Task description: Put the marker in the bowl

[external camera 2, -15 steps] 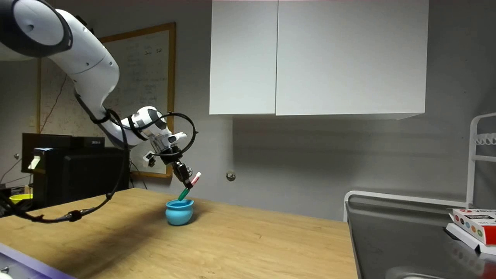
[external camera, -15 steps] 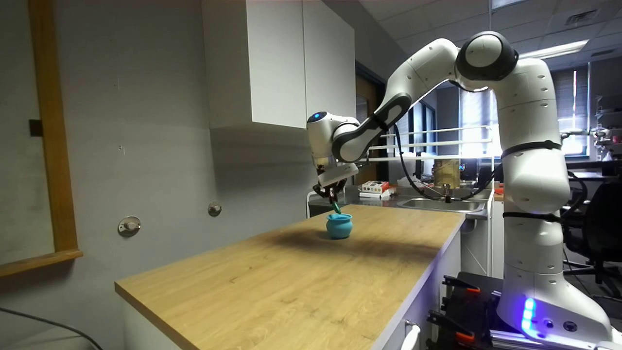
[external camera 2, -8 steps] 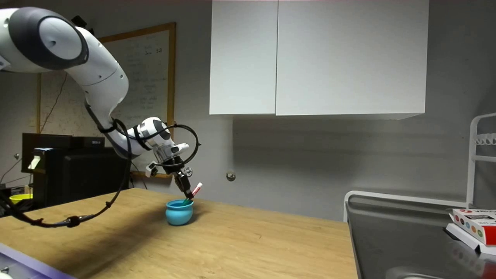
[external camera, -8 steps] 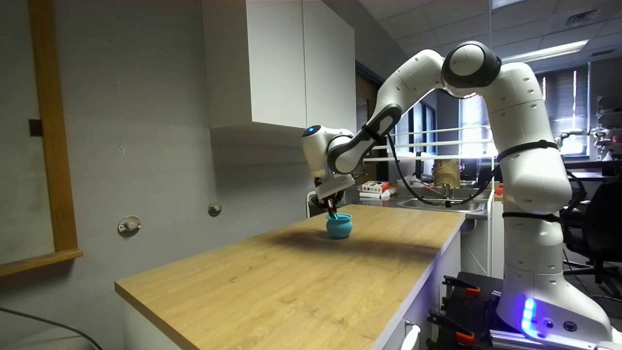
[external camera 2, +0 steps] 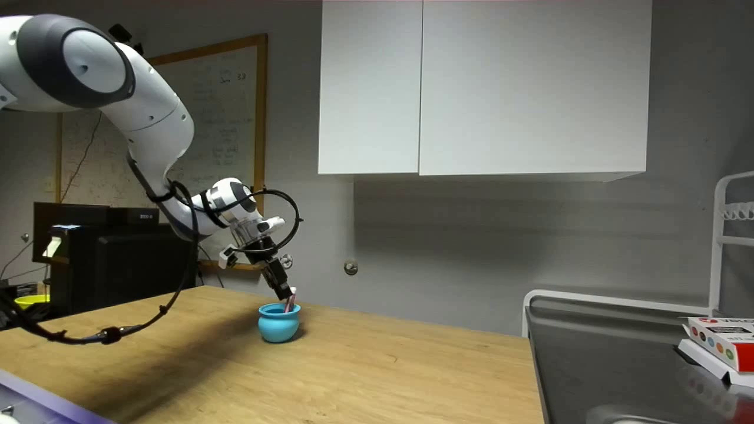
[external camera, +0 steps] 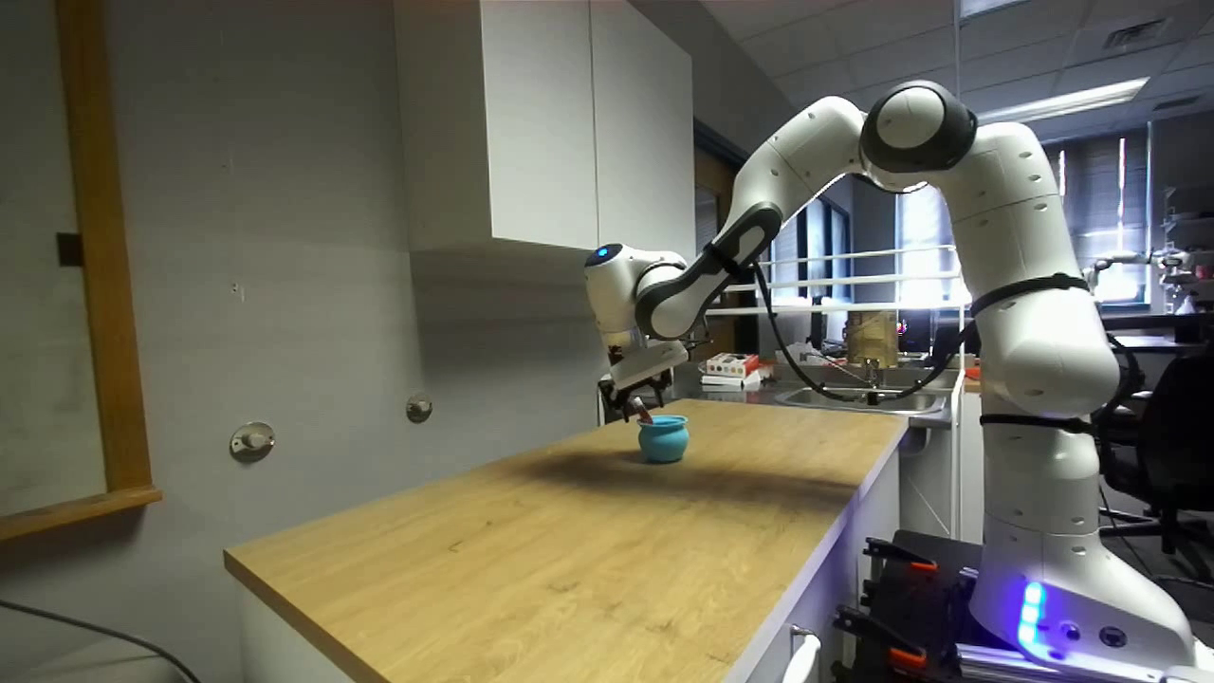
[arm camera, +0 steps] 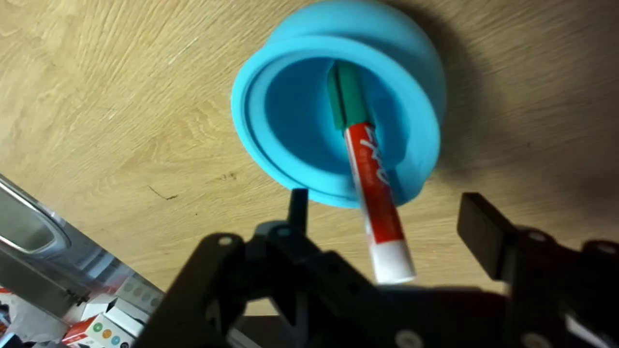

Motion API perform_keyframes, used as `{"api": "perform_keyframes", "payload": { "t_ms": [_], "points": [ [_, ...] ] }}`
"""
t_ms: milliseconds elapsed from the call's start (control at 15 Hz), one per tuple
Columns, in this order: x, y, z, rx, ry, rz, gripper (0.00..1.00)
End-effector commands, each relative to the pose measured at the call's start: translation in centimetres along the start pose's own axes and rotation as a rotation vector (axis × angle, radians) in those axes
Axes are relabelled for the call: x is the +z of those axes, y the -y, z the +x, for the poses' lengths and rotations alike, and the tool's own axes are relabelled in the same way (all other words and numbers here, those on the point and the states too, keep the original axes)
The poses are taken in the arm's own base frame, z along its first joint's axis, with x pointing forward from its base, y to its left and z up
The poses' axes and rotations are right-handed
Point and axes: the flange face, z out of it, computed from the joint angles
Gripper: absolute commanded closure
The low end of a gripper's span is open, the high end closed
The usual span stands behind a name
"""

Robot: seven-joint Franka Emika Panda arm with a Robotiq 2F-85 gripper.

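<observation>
In the wrist view the teal-blue bowl [arm camera: 249, 108] stands upright on the wooden counter. Inside it rests the green end of the marker [arm camera: 373, 188], whose red body leans over the rim and whose white tail sticks out toward the camera. My gripper [arm camera: 387, 212] is open, a finger [arm camera: 298, 212] well to one side of the marker and the opposite one clear of it too. Both exterior views show the bowl [external camera: 663, 440] [external camera 2: 278, 325] under the gripper tips, with the marker's [external camera 2: 290, 301] upper part poking above the rim.
The wooden counter [external camera: 531, 541] carries the bowl. A white wall cabinet [external camera 2: 530, 88] hangs above the back. Beyond the counter's end lie a metal sink [external camera: 858, 400] and small boxes [external camera 2: 721, 344]. A cable [external camera 2: 194, 265] loops along the arm.
My gripper came down to the bowl with the marker held, then its jaws opened. The marker now leans against the rim by itself, and the bowl has shifted slightly.
</observation>
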Motion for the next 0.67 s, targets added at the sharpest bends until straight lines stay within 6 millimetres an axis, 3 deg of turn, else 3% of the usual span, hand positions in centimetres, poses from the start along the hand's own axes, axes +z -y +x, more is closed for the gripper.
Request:
{"api": "perform_keyframes", "payload": {
  "t_ms": [0, 333, 600],
  "points": [
    [-0.5, 0.1, -0.1, 0.022, -0.013, -0.007, 0.0],
    [-1.4, -0.6, -1.1, -0.018, 0.035, -0.004, 0.0],
    [-3.3, -1.9, -2.8, -0.109, 0.068, 0.005, 0.0]
  ]
}}
